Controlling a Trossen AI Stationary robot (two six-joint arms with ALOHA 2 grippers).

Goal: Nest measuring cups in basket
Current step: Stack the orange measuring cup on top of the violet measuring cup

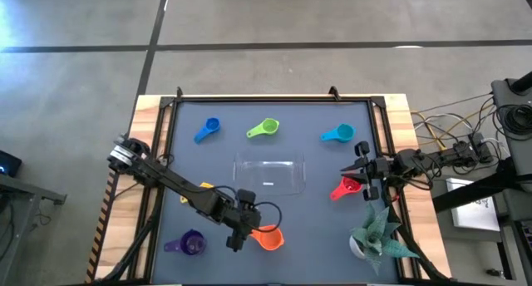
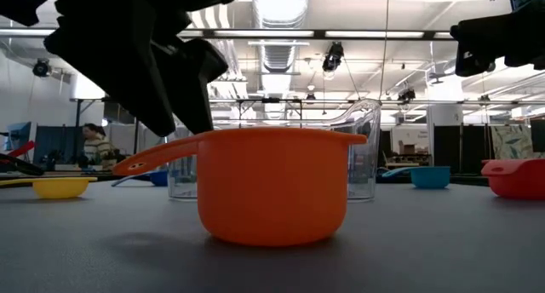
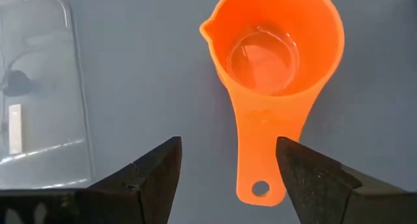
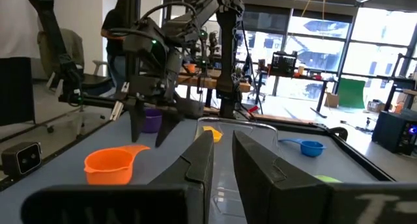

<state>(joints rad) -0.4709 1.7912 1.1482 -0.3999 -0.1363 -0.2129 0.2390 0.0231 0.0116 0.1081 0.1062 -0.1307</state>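
Straddling the handle of the orange cup without touching it, the left claw hangs with its fingers part open, one on each side of the handle, which fits an approach for a pinch or a fresh letting-go; I cannot tell which. The orange cup sits upright on the dark bench, near the front edge and apart from the basket, the clear tray lying at the middle, apparently with no cup in it. The right claw waits by the red cup near the right edge, its fingers nearly together and holding nothing that I can make out. The other cups lie scattered: dark blue, green and light blue along the far side, purple at the front left, yellow partly hidden under the left arm. Nesting looks barely begun, judging by that spread. A potted plant stands at the front right, clear of the work.
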